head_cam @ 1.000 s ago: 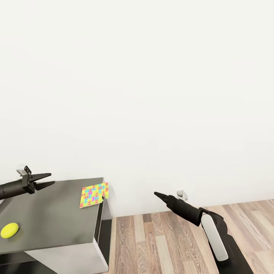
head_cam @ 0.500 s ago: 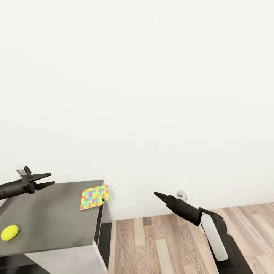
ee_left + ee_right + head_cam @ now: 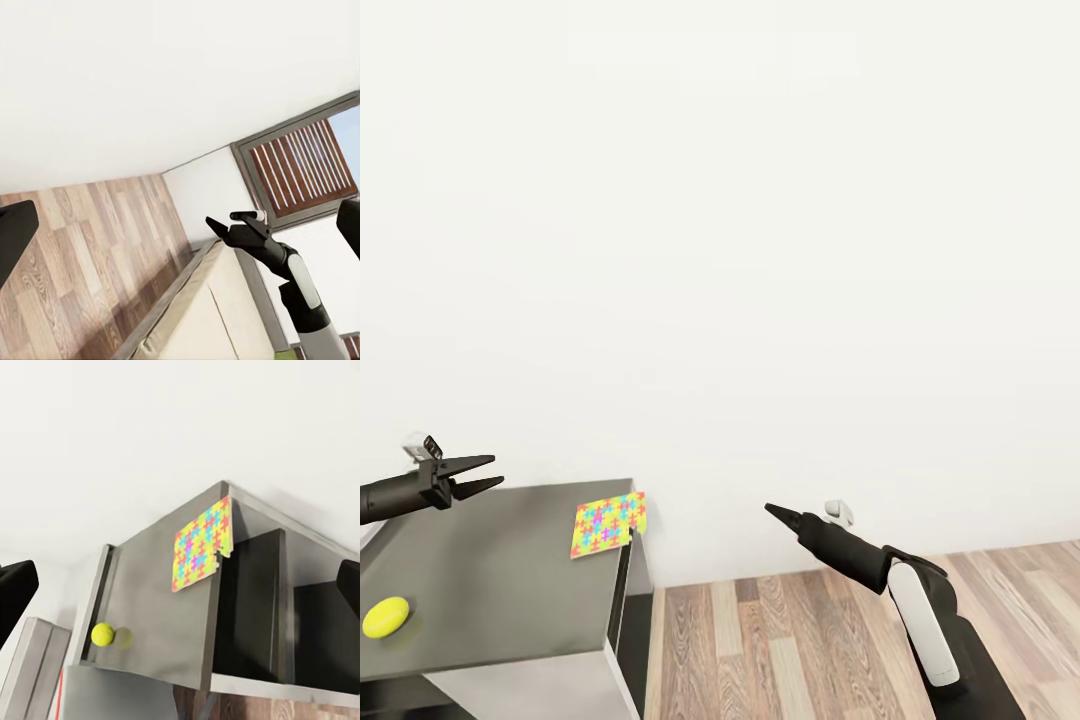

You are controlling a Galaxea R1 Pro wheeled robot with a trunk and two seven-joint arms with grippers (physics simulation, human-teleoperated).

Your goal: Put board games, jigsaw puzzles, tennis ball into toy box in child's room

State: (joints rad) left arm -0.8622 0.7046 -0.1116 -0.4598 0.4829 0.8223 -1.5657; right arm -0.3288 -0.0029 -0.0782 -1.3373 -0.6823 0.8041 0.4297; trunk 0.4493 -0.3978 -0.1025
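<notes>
Jigsaw puzzle (image 3: 608,524) and tennis ball (image 3: 386,617) on table (image 3: 500,590), left fingers (image 3: 472,464) apart, right fingers (image 3: 778,513) apart

Multicoloured jigsaw puzzle (image 3: 608,524), yellow-green tennis ball (image 3: 385,617)

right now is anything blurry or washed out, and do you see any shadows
Head view: sharp; the white wall is very bright and featureless, and the ball casts a faint shadow on the grey table. Right wrist view: slightly blurred; the ball has a faint ghost image beside it, and the shelf recess under the puzzle is dark. Left wrist view: evenly lit, no glare.
</notes>
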